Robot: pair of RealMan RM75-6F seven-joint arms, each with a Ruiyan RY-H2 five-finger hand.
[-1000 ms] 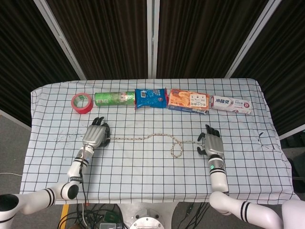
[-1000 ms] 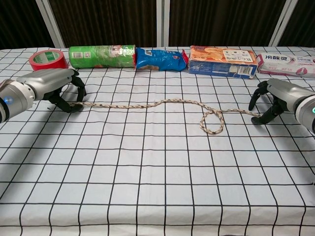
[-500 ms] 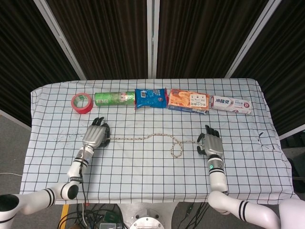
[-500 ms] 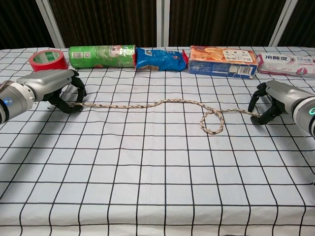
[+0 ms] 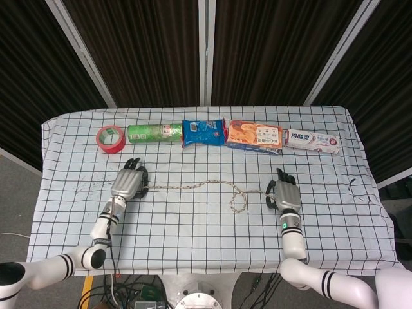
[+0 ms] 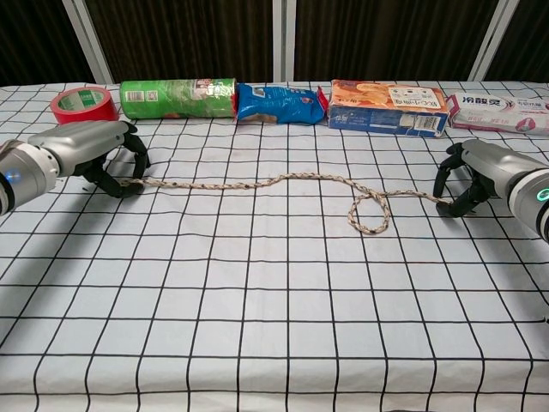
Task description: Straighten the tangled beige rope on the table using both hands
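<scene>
The beige rope (image 6: 257, 184) (image 5: 193, 185) runs across the checked tablecloth between my two hands, wavy in the middle, with one small loop (image 6: 369, 215) (image 5: 239, 202) toward its right end. My left hand (image 6: 81, 154) (image 5: 129, 183) pinches the rope's left end against the table. My right hand (image 6: 485, 172) (image 5: 286, 192) pinches the right end, fingers curled down onto the cloth. Both hands rest low on the table.
Along the far edge lie a red tape roll (image 6: 82, 104), a green can (image 6: 178, 98) on its side, a blue snack bag (image 6: 281, 103), an orange box (image 6: 390, 108) and a toothpaste box (image 6: 502, 113). The table's near half holds nothing.
The right hand has stayed put with its rope end, and the loop looks the same. The left hand has hardly moved.
</scene>
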